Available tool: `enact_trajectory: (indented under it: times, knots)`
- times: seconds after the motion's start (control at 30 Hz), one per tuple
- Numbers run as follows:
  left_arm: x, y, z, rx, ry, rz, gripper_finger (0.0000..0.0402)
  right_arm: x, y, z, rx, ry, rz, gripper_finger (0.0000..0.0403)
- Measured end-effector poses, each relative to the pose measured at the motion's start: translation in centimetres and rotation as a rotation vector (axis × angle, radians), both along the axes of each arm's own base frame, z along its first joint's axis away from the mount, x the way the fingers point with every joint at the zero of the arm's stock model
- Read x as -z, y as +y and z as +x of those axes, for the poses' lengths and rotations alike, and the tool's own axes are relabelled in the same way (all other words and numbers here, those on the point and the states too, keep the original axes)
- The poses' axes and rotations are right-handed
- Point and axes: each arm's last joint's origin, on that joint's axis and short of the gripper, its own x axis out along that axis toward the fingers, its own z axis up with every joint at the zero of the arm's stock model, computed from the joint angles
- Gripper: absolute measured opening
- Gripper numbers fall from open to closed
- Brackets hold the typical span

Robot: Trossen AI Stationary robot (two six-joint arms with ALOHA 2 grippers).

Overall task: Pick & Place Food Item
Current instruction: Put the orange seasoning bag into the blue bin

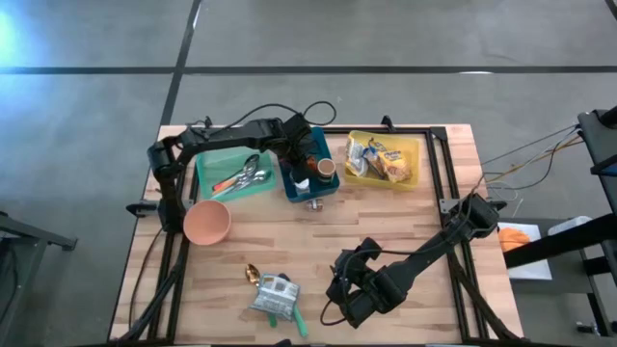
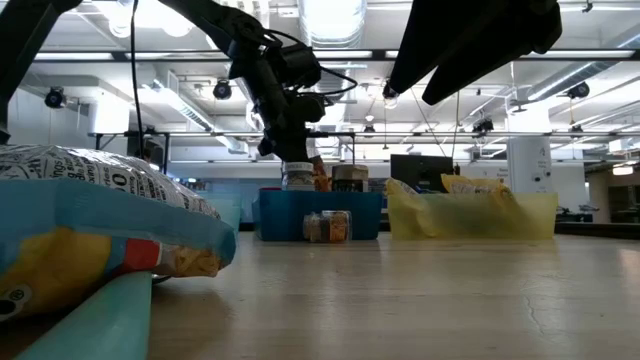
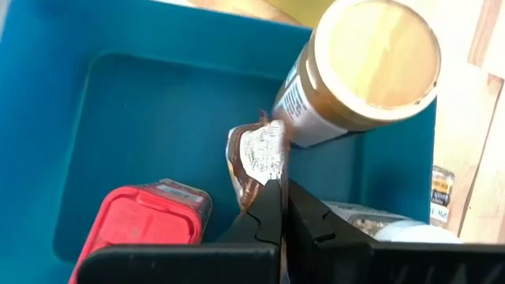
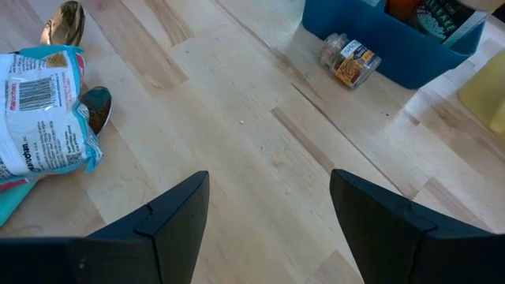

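Blue bin (image 1: 310, 186) holds three items; we see left pincer (image 3: 278, 207) grasping one foil packet (image 3: 257, 154), right pincer (image 4: 268, 201) released.

Blue bin (image 1: 289, 183) crowded — jar (image 3: 359, 71), red box (image 3: 142, 221) hem the wrapper (image 3: 256, 158); bare table (image 1: 386, 222) mid-board, spice jar (image 4: 349, 59) beside bin.

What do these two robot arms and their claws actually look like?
Both arms are dark, nearly black, built from slim jointed segments, with black cables looping along them. The left arm and right arm look alike. The right gripper has two broad, flat, matte black fingers with angled edges. The left gripper ends in narrower black fingers tapering to thin tips. No markings are visible.
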Motion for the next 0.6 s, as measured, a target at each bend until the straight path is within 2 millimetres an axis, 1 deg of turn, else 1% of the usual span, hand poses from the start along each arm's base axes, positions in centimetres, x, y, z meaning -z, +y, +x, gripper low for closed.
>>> enact_trajectory:
  times: [0.37, 0.6]
  knots:
    - [1.6, -0.3, 0.7, 0.022, 0.018, -0.038, 0.0, 0.0, 0.0, 0.0, -0.003, 0.001, -0.002, 0.0261]
    - [1.4, -0.3, 0.7, 0.002, 0.002, -0.042, 0.0, 0.0, 0.0, 0.0, -0.003, 0.001, -0.001, 0.0261]
